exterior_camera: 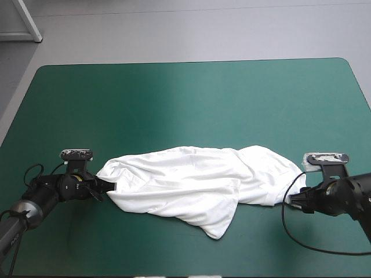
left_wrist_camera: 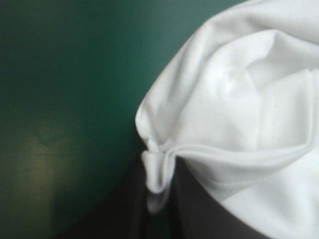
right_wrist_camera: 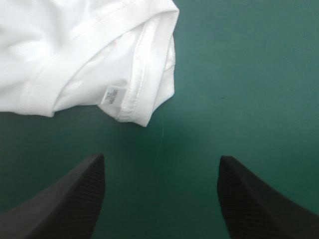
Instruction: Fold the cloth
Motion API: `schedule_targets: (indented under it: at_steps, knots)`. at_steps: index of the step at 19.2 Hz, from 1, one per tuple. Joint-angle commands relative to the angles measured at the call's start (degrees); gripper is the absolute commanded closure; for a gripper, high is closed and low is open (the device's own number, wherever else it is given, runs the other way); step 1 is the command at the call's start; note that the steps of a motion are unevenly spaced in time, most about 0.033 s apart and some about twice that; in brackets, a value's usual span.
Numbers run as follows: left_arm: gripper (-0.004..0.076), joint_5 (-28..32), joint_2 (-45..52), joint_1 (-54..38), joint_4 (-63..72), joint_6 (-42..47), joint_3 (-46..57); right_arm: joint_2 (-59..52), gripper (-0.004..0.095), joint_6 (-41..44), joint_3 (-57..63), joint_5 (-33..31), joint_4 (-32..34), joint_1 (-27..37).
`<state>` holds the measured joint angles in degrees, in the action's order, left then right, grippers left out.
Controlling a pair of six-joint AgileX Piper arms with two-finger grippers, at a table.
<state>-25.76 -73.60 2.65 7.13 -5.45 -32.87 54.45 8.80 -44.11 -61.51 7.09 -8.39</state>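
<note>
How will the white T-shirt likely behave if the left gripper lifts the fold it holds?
Probably floppy: the T-shirt lies in soft creases, bunching where the left gripper pinches it. Likely light and thin; it should sag and trail.

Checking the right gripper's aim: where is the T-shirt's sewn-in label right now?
In the right wrist view the label lies on the near corner of the T-shirt, ahead of the open right gripper, with bare teal-green cover between them.

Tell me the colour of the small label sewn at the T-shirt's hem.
White, like the T-shirt; the label shows best in the right wrist view.
</note>
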Motion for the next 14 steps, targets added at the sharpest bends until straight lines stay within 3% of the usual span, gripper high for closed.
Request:
schedule_targets:
  at_steps: [1,3,7,9,11,12,14]
  knots:
    - [0.0733,-2.6,-0.5,0.3,1.5,0.2,-0.1,7.0,0.0288,0.6,-1.8,6.6,1.6,-0.1]
    - [0.0733,-2.7,-0.5,0.3,1.5,0.2,-0.1,11.9,0.0288,0.6,-1.8,9.9,1.1,-0.1]
    - [0.0733,-2.7,-0.5,0.3,1.5,-0.8,-0.1,21.7,0.0289,0.6,-1.8,10.6,-0.9,-0.1]
    - [0.0733,-2.8,-0.5,0.3,1.5,-0.8,-0.1,25.1,0.0338,-1.2,-1.8,11.6,-3.5,-0.1]
    - [0.0733,-2.9,-0.5,0.3,1.5,-0.8,-0.1,26.8,0.0525,-2.8,-1.8,12.9,-5.6,-0.1]
    - [0.0733,-2.9,-0.5,0.3,1.1,-0.8,-0.1,27.3,0.0697,-3.1,-1.8,13.7,-5.8,-0.1]
    - [0.0733,-2.9,-0.3,0.3,1.2,-0.8,-0.7,26.6,0.0920,-3.9,-2.1,14.2,-5.8,-0.1]
